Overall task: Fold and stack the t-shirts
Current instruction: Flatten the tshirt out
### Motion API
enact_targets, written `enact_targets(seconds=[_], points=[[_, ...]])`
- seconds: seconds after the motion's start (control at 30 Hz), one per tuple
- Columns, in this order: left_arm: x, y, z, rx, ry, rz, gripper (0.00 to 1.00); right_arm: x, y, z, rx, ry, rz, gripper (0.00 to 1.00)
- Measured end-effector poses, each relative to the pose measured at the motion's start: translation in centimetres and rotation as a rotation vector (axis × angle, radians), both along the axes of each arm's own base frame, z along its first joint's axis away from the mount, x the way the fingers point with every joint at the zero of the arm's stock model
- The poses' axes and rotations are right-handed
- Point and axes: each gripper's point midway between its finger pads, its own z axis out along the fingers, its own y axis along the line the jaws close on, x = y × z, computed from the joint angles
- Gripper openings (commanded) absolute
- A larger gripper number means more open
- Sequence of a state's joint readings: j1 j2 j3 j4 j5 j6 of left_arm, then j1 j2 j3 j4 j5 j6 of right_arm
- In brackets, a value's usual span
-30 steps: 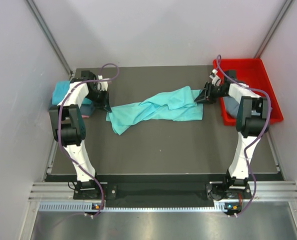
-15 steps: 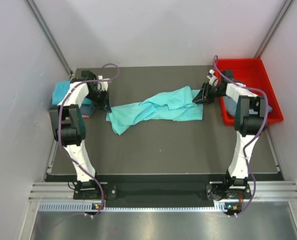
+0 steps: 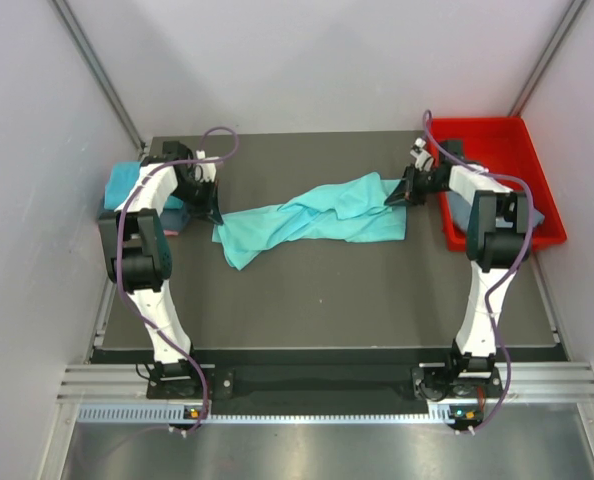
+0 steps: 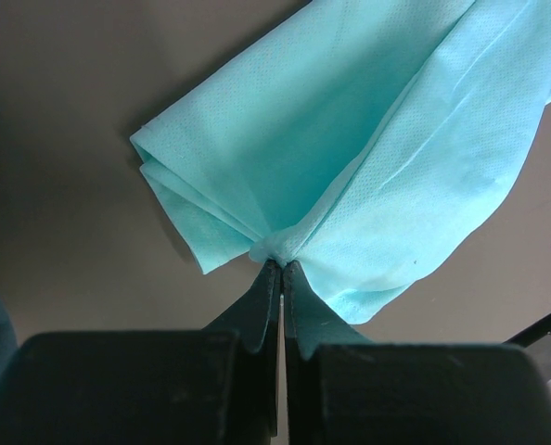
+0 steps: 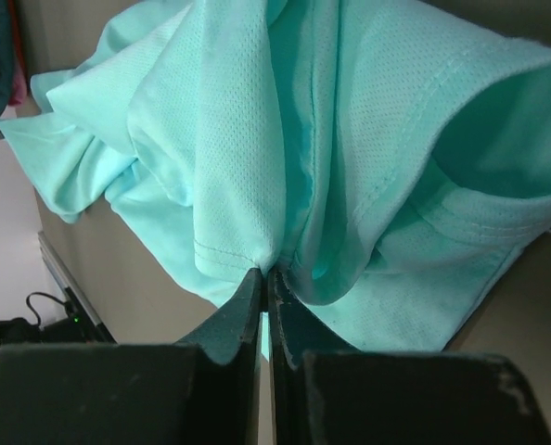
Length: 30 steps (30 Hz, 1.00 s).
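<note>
**A:** What is there in the top view?

**B:** A turquoise t-shirt [image 3: 317, 220] lies crumpled in a long band across the middle of the dark table [image 3: 327, 300]. The left gripper [image 3: 214, 215] is at its left end and the right gripper [image 3: 392, 200] at its right end. A red tray [image 3: 497, 125] stands at the far right corner, with a grey-blue t-shirt [image 3: 456, 212] inside it. A teal t-shirt [image 3: 122, 182] lies at the left edge of the table, just beside the left arm.

**A:** And the left wrist view?

**B:** The left gripper [image 4: 281, 269] has its two fingers pressed together, and a small bunch of the turquoise t-shirt [image 4: 368, 158] is pinched between the tips. From this pinch the cloth spreads out in folds over the table.

**A:** What about the right wrist view?

**B:** It is similar. The right gripper [image 5: 263, 273] is clenched on a hemmed edge of the turquoise t-shirt [image 5: 350, 139]. The cloth is gathered in deep folds, and one sleeve opening shows at the right side. Whether the cloth is lifted from the table here, I cannot tell.
</note>
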<state>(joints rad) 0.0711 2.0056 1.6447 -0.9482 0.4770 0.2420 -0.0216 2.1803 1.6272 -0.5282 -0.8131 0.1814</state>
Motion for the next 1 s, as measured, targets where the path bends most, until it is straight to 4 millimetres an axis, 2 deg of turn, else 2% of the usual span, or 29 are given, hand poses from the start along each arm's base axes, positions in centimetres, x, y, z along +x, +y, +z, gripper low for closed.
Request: enact_targets(seconds=[0.1, 0.17, 0.23, 0.33, 0.43, 0.5, 0.57, 0.63, 0.73, 0.8, 0.87, 1.0], points=[[0.4, 0.1, 0.5, 0.003, -0.011, -0.001, 0.0, 0.3, -0.1, 0.8, -0.005, -0.019, 0.005, 0.0], [1.4, 0.1, 1.3, 0.005, -0.042, -0.004, 0.0, 0.8, -0.1, 2.3, -0.009, -0.054, 0.006, 0.0], [2.7, 0.2, 2.9, 0.009, -0.095, -0.009, 0.0, 1.5, -0.5, 4.7, -0.013, -0.108, 0.0, 0.0], [5.1, 0.3, 6.5, 0.013, -0.208, -0.015, 0.0, 2.8, -0.9, 10.5, -0.023, -0.251, -0.009, 0.0], [7.3, 0.0, 11.0, 0.0, -0.353, -0.026, 0.0, 2.9, -1.3, 16.6, -0.036, -0.401, -0.02, 0.0], [7.4, -0.3, 13.0, -0.017, -0.406, -0.032, 0.0, 2.1, -1.6, 20.4, -0.047, -0.488, -0.029, 0.0], [6.8, -0.8, 15.0, -0.04, -0.44, -0.034, 0.0, 0.9, -1.7, 23.2, -0.052, -0.552, -0.033, 0.0], [6.3, -1.1, 16.4, -0.06, -0.465, -0.038, 0.0, -0.3, -1.7, 24.4, -0.057, -0.579, -0.033, 0.0], [4.7, -1.7, 17.8, -0.088, -0.482, -0.045, 0.0, -2.8, -1.7, 23.6, -0.067, -0.555, -0.027, 0.0], [3.4, -2.1, 18.2, -0.105, -0.482, -0.048, 0.0, -4.7, -1.7, 21.3, -0.077, -0.497, -0.024, 0.0], [1.9, -2.5, 18.1, -0.123, -0.469, -0.054, 0.0, -6.6, -1.8, 18.3, -0.089, -0.422, -0.025, 0.0], [-0.6, -3.2, 16.6, -0.159, -0.413, -0.064, 0.0, -11.2, -1.9, 10.4, -0.105, -0.208, -0.033, 0.0]])
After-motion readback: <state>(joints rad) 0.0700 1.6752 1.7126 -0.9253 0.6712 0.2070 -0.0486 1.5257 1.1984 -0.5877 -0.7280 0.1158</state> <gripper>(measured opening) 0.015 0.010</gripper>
